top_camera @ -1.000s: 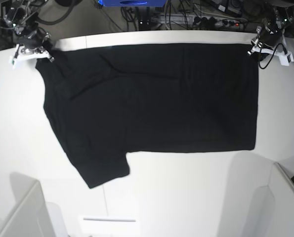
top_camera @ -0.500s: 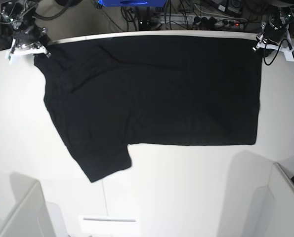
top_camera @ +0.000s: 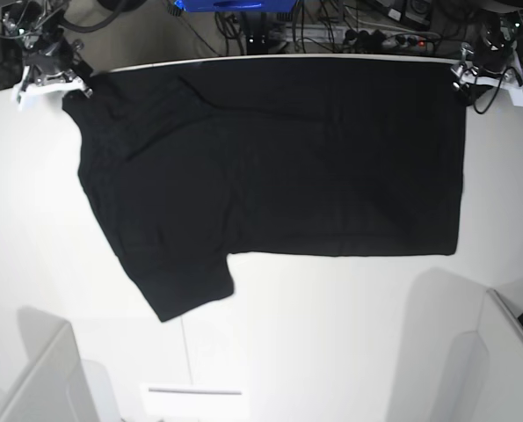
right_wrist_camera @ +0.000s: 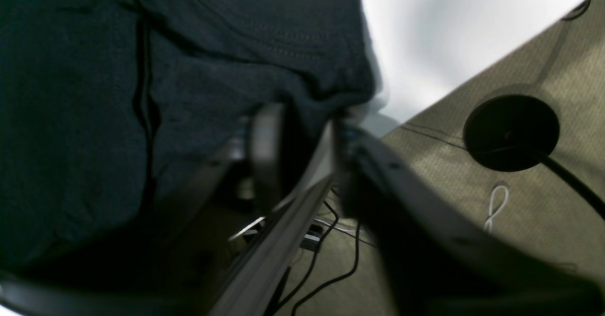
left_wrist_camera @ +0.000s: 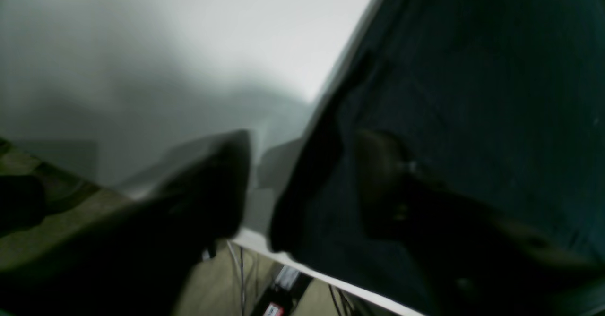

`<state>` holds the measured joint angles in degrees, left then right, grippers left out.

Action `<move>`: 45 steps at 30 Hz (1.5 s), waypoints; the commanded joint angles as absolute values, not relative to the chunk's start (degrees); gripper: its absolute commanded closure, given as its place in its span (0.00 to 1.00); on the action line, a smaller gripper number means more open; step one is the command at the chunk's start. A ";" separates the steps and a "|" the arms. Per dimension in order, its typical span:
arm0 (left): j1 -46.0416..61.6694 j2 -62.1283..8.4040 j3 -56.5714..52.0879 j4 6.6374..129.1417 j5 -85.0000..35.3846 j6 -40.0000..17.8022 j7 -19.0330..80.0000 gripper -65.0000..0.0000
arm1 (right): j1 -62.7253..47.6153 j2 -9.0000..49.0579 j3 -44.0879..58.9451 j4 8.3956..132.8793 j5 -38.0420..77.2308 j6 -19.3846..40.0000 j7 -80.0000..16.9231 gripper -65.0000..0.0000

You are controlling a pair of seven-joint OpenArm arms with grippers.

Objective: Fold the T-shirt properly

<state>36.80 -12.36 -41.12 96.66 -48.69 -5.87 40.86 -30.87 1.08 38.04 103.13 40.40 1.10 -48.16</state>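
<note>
At far left of the base view, right gripper (top_camera: 50, 77) at the back corner of the white desk (top_camera: 331, 343), right at the T-shirt's shoulder corner. In the right wrist view, gripper (right_wrist_camera: 304, 118) parted with a modest gap; dark fingers (right_wrist_camera: 265, 146) on either side of the desk's edge, hemmed cloth bunched just above the tips and reaching between them, not visibly pinched.

Then the T-shirt (top_camera: 279, 158): black, plain side up, spread flat and sideways across the back half of the desk. Top edge along the desk's rear rim, hem end to the right. One short sleeve (top_camera: 189, 288) jutting toward the front at lower left. A few soft creases near the upper left; otherwise smooth.

Behind the rear rim, a tangle of cables (top_camera: 375, 35) on the floor.

At far right, left gripper (top_camera: 483, 77) at the opposite back corner, beside the shirt's upper right corner. In the left wrist view, blurred but clearly wide apart (left_wrist_camera: 302, 141): one finger (left_wrist_camera: 212, 183) over bare desk, the other over the cloth, shirt corner (left_wrist_camera: 302, 198) loose between them at the desk's edge.
</note>
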 commanded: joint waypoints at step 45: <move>29.23 -13.05 -44.00 109.41 -37.76 -5.67 39.78 1.00 | 39.69 18.86 -8.84 35.47 40.31 2.95 -27.82 0.32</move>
